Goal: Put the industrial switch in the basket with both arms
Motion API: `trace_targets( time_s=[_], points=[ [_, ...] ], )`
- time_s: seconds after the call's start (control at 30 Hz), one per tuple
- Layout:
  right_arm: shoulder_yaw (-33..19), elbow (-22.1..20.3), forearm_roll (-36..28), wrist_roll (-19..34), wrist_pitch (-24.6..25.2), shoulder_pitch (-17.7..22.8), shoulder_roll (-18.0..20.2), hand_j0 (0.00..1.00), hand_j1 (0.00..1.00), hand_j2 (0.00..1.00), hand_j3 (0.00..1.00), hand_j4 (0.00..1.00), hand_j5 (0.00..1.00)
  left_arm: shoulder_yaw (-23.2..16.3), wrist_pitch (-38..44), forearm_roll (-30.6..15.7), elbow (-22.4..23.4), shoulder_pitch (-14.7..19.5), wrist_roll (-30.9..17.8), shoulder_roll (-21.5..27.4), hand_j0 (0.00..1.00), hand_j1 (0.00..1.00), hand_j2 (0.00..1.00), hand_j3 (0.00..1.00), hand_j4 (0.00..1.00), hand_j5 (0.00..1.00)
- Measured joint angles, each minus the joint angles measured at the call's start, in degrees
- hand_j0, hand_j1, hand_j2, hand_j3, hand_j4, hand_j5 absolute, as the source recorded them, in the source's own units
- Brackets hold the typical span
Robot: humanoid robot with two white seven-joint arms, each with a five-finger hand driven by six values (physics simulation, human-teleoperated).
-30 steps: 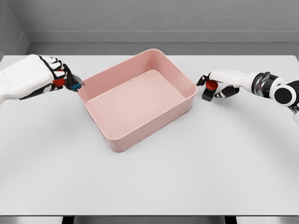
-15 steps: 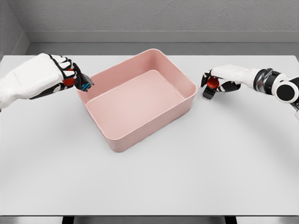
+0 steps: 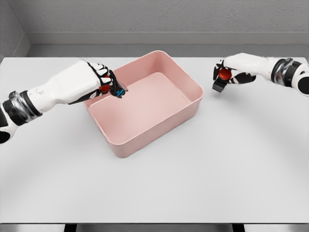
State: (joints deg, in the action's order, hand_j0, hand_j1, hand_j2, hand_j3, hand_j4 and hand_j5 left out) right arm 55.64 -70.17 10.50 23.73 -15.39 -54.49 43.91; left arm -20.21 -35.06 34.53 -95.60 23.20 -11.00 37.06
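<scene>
Left hand (image 3: pixel 99 82) moved over basket (image 3: pixel 193 104) — switch (image 3: pixel 117 90) gripped | no labels

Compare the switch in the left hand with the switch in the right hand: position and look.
The left hand's switch is over the pink basket, just past its left rim; the right hand's switch is outside the basket, above the table to its right. The left hand's switch shows a blue part at its tip; the right hand's switch shows a black body under a red button. Both have red parts, and each is held in a shut hand: left hand, right hand.
</scene>
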Motion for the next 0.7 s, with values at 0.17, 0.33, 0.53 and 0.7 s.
trace_targets(
  time_s=[0.17,0.33,0.53,0.7],
  points=[
    [-0.1,-1.6,-0.1,0.0,-0.6,-0.7,1.0,0.48,0.48,0.48,0.48,0.48,0.48,-2.4,0.0,2.2,3.2,1.0,-0.1,-3.5,0.29,0.29,0.29,0.29,0.29,0.29],
    [-0.4,-3.4,-0.2,0.6,-0.7,-1.8,1.5,0.48,0.48,0.48,0.48,0.48,0.48,-3.2,0.0,3.6,6.7,1.7,-0.2,-5.3,0.29,0.29,0.29,0.29,0.29,0.29],
    [-0.6,-6.6,-0.3,1.5,-0.7,-2.5,2.1,0.48,0.48,0.48,0.48,0.48,0.48,-3.4,0.0,3.9,9.4,1.8,-0.5,-6.0,0.58,0.58,0.58,0.58,0.58,0.58],
    [-0.6,-8.6,-0.5,1.7,-0.6,-3.2,3.0,0.48,0.48,0.48,0.48,0.48,0.48,-3.4,0.0,3.8,9.5,2.1,-0.5,-6.2,0.98,0.98,0.98,0.98,0.98,0.98]
  ],
)
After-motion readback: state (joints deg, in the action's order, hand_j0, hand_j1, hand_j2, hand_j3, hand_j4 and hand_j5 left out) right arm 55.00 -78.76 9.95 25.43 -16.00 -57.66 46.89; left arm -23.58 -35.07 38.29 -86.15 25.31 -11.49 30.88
